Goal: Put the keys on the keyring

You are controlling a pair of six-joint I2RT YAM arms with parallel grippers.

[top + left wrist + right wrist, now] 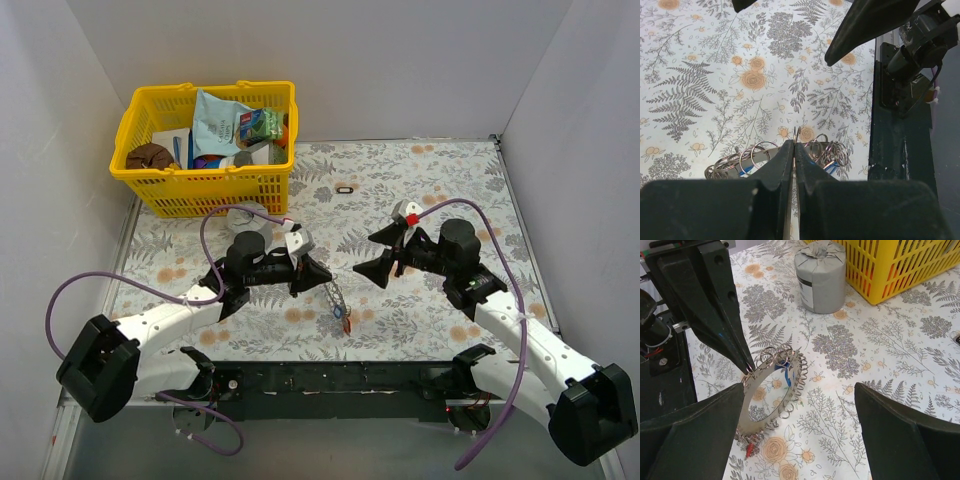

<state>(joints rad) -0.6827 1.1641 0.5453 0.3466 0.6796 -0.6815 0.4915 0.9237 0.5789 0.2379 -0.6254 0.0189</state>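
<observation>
The keyring [768, 365] is a flat silvery ring with many small split rings along its edge. My left gripper [318, 276] is shut on its upper edge and holds it upright, lower edge above the table; its closed fingertips [790, 150] pinch the rim. It also shows in the top view [337, 298] and the left wrist view [730, 170]. A blue key [787, 377] hangs inside the ring and a red key [749, 450] hangs at its bottom [347, 322]. My right gripper [385, 256] is open wide and empty, facing the ring from the right [800, 390].
A yellow basket [205, 190] full of packets stands at the back left. A grey cylindrical tin [240, 215] stands just in front of it, also seen in the right wrist view [820, 275]. A small dark object [345, 188] lies at mid back. White walls enclose the table.
</observation>
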